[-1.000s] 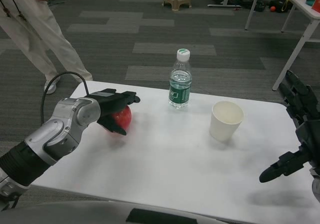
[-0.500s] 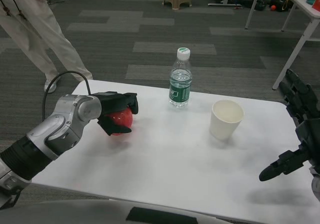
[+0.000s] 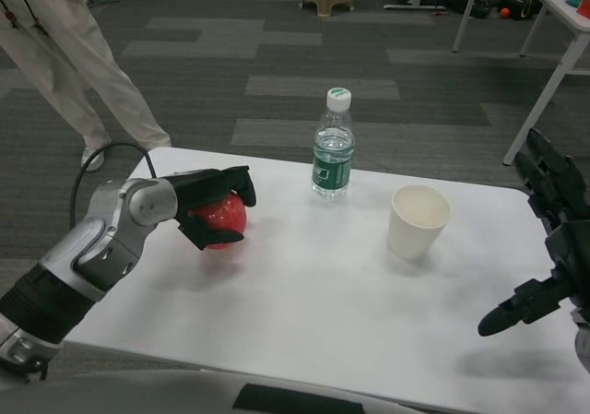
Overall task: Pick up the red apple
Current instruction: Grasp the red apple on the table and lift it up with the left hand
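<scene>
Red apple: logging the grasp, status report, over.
Left hand grips red apple. Right hand open, table's right edge. Nothing blocking.

A glossy red apple [image 3: 221, 218] is gleaming under matt black fingers [image 3: 214, 185], a clear plastic bottle [image 3: 332, 151] and matt paper cup [image 3: 417, 221] are standing on the smooth white worktop [image 3: 313, 294], brushed-metal forearm [image 3: 101, 243] shining.

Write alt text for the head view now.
The robot's black left hand grips a round red apple at the white table; a clear plastic water bottle and white paper cup stand nearby.
</scene>
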